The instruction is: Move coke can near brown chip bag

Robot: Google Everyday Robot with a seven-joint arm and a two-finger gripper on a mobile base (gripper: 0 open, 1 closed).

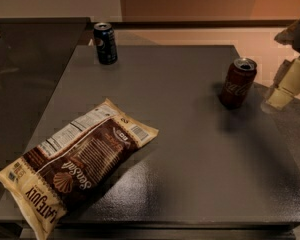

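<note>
- Gripper (pixel 286 86) sits at the far right edge of the view, just off the right side of the surface (pixel 190 154), with only a pale, cream-coloured part and a darker bit above it showing.
- Whether the gripper is apart or together cannot be told from this view; it holds nothing that can be seen.
- The coke can (pixel 237 83) stands upright on the right part of the surface, towards the back, near the gripper but not touching it.
- Its silver top faces up and the white script shows on the dark red side.
- The brown chip bag (pixel 77 166) lies flat at the front left of the surface, set at a slant, with its lower corner reaching past the front left edge.
- The shell logo and white script show on the bag's brown face, and the nutrition label runs along its cream-yellow upper edge.
- The coke can and the brown chip bag are well apart, with bare grey surface between them.
- A dark blue can (pixel 105 43) stands upright at the back left edge of the surface, well apart from both the bag and the coke can.
- A darker counter (pixel 25 84) adjoins the surface on the left.
</note>
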